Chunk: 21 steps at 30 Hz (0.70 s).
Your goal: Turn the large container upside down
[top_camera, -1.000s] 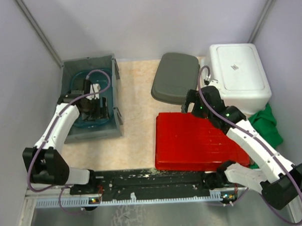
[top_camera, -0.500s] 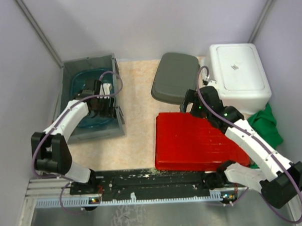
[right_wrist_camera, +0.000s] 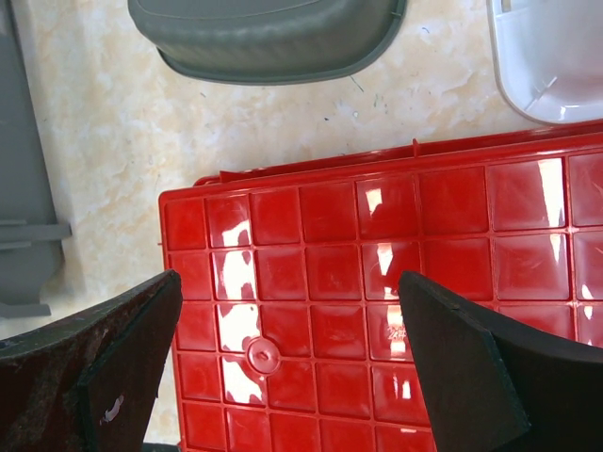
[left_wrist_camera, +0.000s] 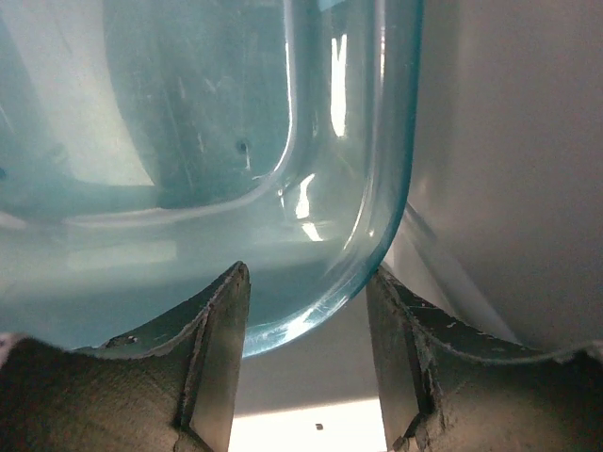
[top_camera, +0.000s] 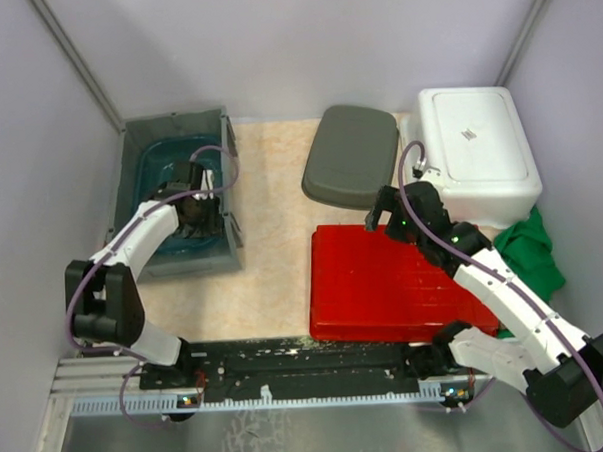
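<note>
Right gripper (top_camera: 384,210) has eased slightly nearer over the red container (top_camera: 384,282), while the left gripper (left_wrist_camera: 306,282) has dropped lower inside the grey bin (top_camera: 177,124).
Teal container (left_wrist_camera: 188,141) sits open side up in that bin, one rounded corner between the left fingers (left_wrist_camera: 221,339) — whether they pinch it, I cannot tell. Right jaws gape wide, holding nothing, above the red container's gridded surface. Just beyond lie a grey tub (top_camera: 351,156) and a white container (top_camera: 475,143) — a green cloth (top_camera: 531,251) is bunched beside them.
</note>
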Each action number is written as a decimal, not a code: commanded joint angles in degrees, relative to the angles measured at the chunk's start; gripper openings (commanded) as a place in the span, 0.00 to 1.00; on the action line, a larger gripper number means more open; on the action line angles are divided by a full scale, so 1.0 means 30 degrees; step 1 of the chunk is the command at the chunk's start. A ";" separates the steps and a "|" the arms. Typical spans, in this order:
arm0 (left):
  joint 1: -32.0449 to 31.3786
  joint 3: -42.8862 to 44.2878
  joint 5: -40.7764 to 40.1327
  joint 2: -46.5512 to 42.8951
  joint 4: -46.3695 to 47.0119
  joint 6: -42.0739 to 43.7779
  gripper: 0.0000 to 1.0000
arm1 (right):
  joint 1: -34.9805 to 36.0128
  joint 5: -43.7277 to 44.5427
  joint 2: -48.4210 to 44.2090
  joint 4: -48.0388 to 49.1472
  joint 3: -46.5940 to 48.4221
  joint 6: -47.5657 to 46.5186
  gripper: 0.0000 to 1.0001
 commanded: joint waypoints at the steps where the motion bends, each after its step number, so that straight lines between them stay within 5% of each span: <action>1: 0.0928 -0.0923 -0.1202 -0.0957 0.0224 -0.2421 0.57 | -0.0062 0.0470 -0.0317 0.0731 0.0160 0.0103 0.98; 21: 0.2107 -0.1571 0.0658 -0.2602 -0.0016 -0.1129 0.61 | -0.0054 0.0730 -0.0486 0.0664 0.0053 -0.0535 0.98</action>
